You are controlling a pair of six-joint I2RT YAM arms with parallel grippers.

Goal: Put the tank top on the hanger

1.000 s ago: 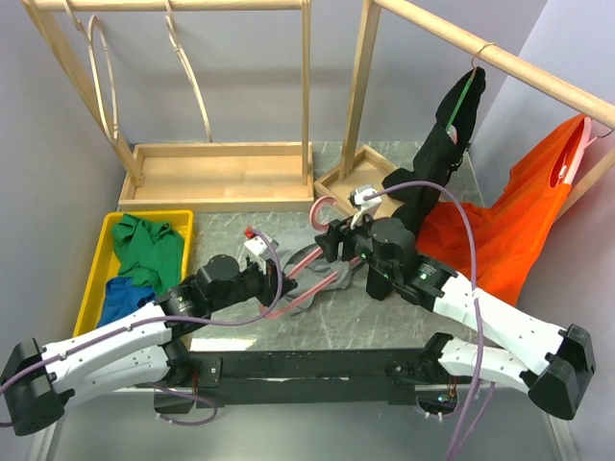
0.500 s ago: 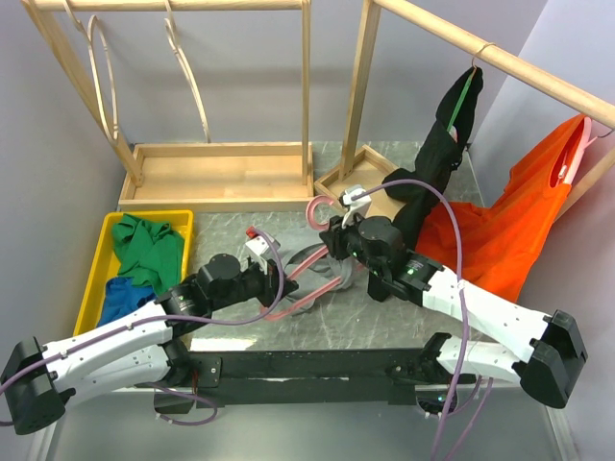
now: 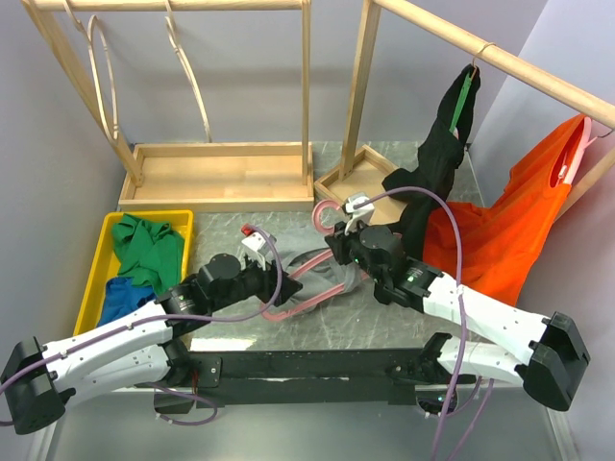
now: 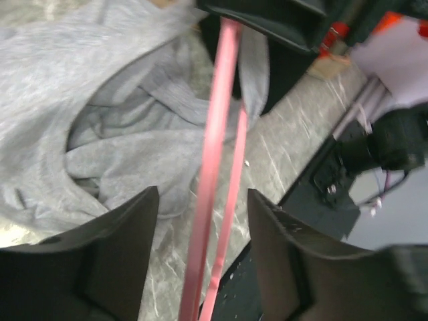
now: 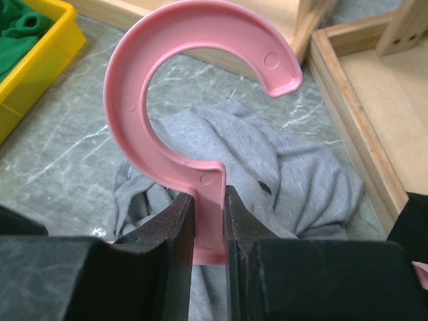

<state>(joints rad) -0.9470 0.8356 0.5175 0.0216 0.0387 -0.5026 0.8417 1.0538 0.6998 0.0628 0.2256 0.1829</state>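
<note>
Squarely between right gripper (image 5: 208, 217) jaws, hanger (image 5: 144, 80) neck.

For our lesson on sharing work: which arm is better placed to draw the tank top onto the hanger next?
Left, probably: the left pincer is open over the tank top; the right pincer clamps the hanger.
</note>
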